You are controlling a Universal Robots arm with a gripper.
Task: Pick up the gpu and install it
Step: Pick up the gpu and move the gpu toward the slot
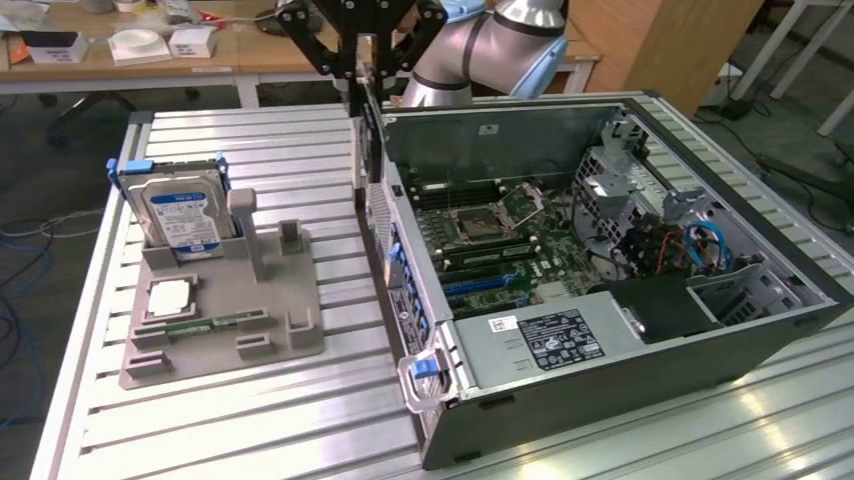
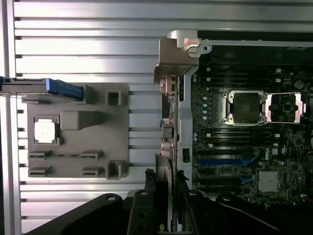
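gripper: clamped on the gpu, pinching the card by its flat faces so it hangs upright, thin edge down. location: in the air over the wall of the open computer case that faces the grey parts holder, beside the motherboard. not yet seated.

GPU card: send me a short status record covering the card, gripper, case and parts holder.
gpu: thin green-and-black card, hanging upright and edge-on, off the table
gripper: black gripper shut on the gpu's upper end
position: at the open black computer case, by its wall on the exterior view's left
install: not yet seated; motherboard exposed
holder: grey parts holder bears an upright blue-labelled silver hard drive, a square silver chip and a small green memory stick
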